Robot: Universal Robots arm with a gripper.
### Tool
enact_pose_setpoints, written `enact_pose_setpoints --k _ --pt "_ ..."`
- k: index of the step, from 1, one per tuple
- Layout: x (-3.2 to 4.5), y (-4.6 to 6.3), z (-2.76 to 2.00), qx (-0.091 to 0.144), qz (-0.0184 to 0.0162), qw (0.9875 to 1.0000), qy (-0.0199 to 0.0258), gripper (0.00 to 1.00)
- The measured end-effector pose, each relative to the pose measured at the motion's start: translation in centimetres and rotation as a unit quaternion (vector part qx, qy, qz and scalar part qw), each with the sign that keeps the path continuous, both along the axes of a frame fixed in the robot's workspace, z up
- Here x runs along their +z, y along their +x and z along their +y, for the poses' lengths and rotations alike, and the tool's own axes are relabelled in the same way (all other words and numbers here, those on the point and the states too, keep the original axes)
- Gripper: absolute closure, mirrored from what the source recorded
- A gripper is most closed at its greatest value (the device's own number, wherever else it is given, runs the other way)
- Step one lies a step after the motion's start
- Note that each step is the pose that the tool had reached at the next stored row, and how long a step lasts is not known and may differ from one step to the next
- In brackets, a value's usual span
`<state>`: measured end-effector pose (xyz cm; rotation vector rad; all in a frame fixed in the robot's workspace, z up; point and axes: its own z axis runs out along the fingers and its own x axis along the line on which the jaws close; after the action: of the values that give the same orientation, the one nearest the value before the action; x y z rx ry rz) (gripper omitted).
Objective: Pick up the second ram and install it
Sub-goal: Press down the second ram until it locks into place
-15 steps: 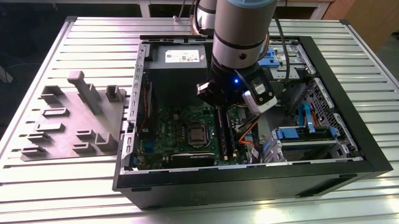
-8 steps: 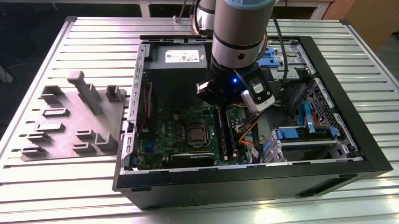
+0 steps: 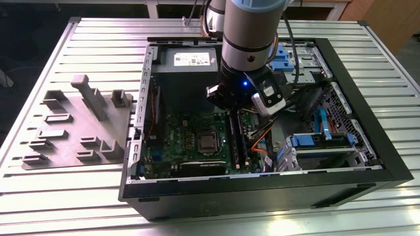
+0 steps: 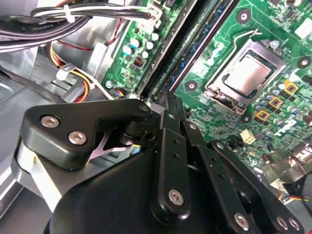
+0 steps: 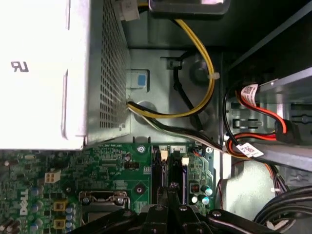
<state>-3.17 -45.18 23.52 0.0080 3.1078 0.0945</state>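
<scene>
Grey fixture plate (image 3: 78, 125) sits on the slatted table (image 3: 39, 196) at the exterior view's left, right beside the open PC case (image 3: 262, 191) at centre. Arm (image 3: 249, 44) reaches down into the case above the green motherboard (image 3: 190, 142). Exterior view hides the fingertips behind the wrist. Both wrist views show them: gripper (image 4: 170, 105) narrow, fingers nearly together, tips down at the memory slots (image 4: 185, 53). Second wrist view alone shows the CPU socket (image 4: 246, 75), upper right. First wrist view alone shows the power supply box (image 5: 53, 73), upper left. Second ram (image 5: 177, 178): thin blue-green strip on edge in a slot, just beside the fingertips; whether they grip it, cannot tell.
</scene>
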Motion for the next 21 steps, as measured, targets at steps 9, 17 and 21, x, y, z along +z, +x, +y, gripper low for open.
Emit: enact_pose_setpoints --k 9,17,21 --pt "-0.63 0.0 0.41 0.000 -0.0001 1.0000 0.0001 0.90" --pt "-0.93 0.0 0.48 0.000 0.0000 1.0000 -0.0001 0.90" --pt "-1.23 0.0 0.48 0.000 0.0000 1.0000 0.0000 0.90"
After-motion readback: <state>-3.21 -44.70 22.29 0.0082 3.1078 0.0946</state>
